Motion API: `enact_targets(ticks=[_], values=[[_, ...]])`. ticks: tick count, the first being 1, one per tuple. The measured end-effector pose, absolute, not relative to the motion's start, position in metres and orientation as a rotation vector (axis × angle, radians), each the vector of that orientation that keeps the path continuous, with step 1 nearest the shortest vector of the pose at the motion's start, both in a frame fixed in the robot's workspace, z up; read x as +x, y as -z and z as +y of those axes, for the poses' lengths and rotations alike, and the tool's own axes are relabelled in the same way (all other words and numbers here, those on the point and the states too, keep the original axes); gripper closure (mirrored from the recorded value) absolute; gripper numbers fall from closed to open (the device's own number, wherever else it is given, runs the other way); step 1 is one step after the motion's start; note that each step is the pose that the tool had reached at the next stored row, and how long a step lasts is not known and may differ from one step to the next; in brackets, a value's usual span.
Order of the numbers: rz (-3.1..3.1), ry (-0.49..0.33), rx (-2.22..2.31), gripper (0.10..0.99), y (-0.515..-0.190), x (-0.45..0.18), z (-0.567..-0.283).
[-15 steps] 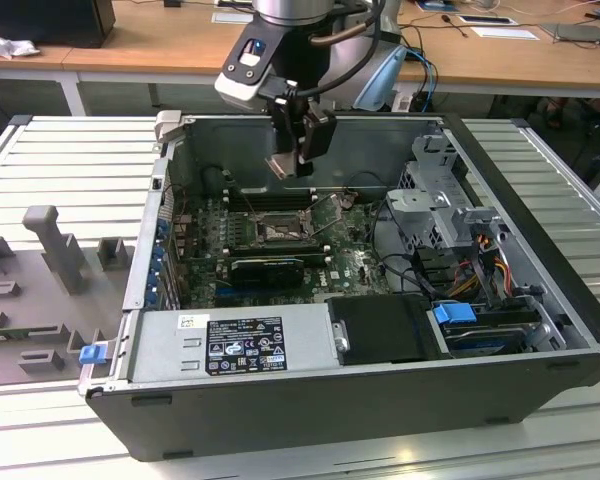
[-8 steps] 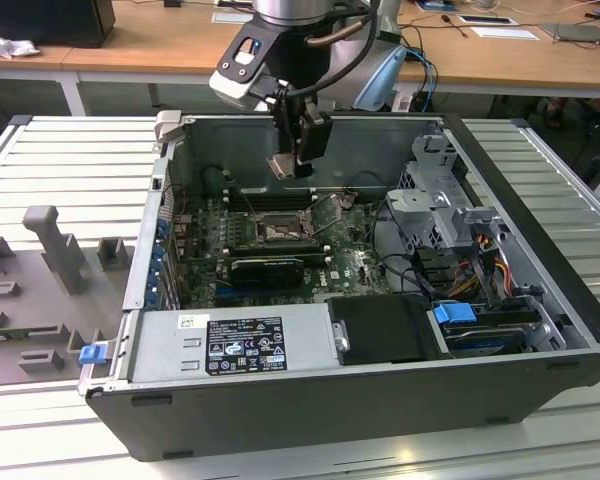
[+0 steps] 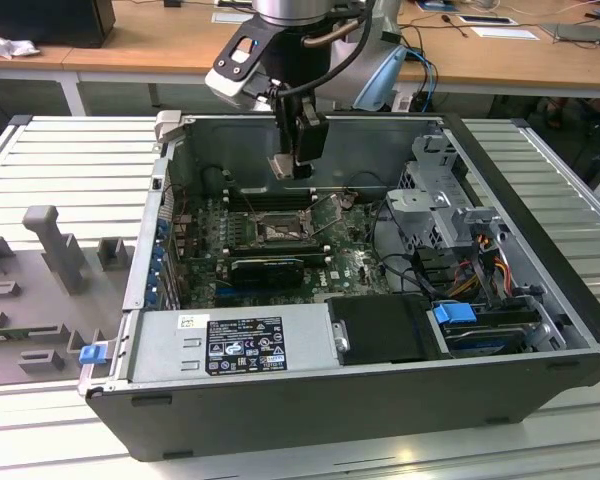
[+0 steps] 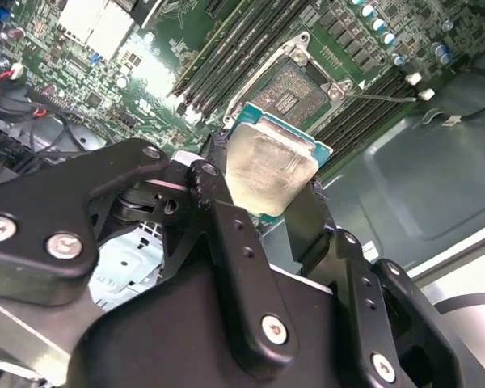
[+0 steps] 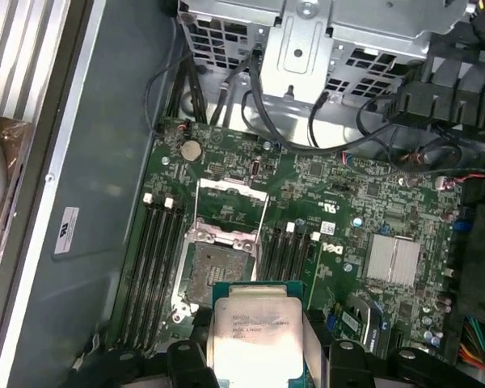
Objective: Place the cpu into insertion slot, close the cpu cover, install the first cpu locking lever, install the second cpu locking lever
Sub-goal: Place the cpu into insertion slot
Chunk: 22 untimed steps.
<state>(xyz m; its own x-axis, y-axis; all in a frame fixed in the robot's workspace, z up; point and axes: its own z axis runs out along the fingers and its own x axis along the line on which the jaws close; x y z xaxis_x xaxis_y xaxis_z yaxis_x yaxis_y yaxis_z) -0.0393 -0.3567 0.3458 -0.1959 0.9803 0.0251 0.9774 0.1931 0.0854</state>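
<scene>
My gripper [image 3: 298,165] hangs inside the open computer case, shut on the cpu [image 3: 283,166], a pale silver square plate. The plate is held above the green board, apart from the insertion slot [image 3: 277,232] below it. In both wrist views the black fingers [image 4: 220,198] clamp two opposite edges of the cpu [image 4: 271,174] [image 5: 255,331]. The insertion slot [image 4: 295,89] [image 5: 208,271] lies bare, its pin field showing. The cpu cover [image 5: 230,184] is swung open beside the socket. A thin locking lever [image 4: 380,97] sticks out from the socket.
The case walls [image 3: 310,125] ring the board. A grey power supply [image 3: 235,345] lies at the front and a drive cage [image 3: 435,200] with cables at the exterior view's right. Memory slots [image 5: 153,259] flank the socket. A long black card [image 3: 265,268] sits in front of it.
</scene>
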Motion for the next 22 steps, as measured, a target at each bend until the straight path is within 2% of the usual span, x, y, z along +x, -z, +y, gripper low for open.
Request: enact_targets(ticks=[22], values=[[2.271,-0.123,2.109,0.557,-0.3389,-0.0393,-0.3567]])
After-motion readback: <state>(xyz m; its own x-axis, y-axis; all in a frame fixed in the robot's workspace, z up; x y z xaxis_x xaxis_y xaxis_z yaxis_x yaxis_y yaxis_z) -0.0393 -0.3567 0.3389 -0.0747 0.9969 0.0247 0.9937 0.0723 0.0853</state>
